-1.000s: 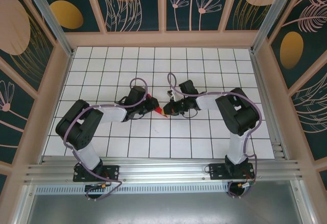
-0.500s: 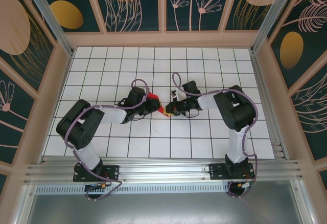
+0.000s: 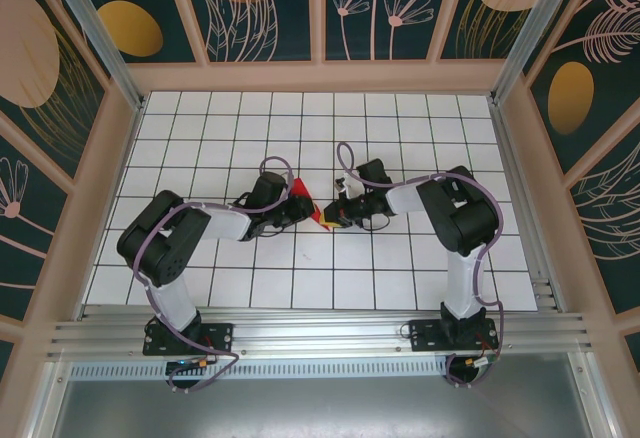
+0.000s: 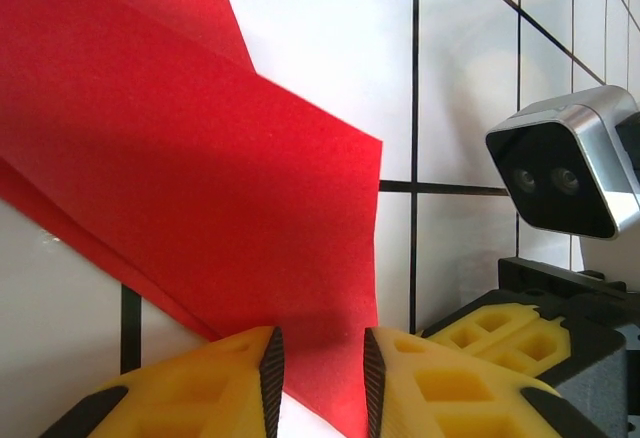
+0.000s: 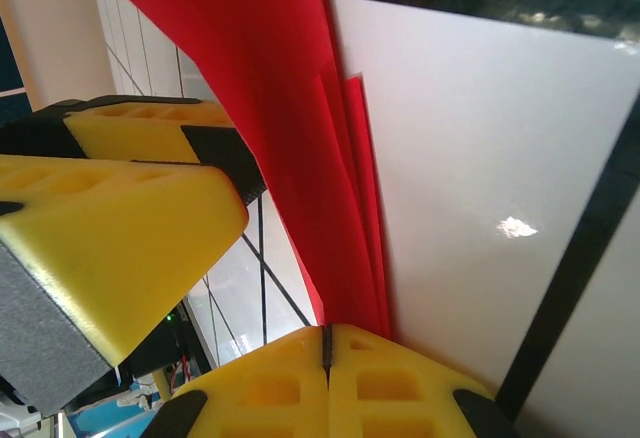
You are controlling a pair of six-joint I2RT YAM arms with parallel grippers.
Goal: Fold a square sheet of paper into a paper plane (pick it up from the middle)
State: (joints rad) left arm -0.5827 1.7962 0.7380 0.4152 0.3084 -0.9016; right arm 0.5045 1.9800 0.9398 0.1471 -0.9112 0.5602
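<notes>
Your right gripper (image 5: 326,343) was clamped on the folded red sheet (image 4: 190,188), held midway between the side edges of the tabletop (image 3: 400,128), but the left gripper (image 4: 318,370) just straddled it with jaws apart, so I'd have pinched first, then creased gently.

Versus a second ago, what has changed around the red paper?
The left arm's elbow has swung slightly toward the centre, and the red paper's left part shows as a larger triangle beside the left gripper, whose fingers straddle it with a gap. The right gripper stays shut on the paper's other end. Both grippers remain close together mid-table.
</notes>
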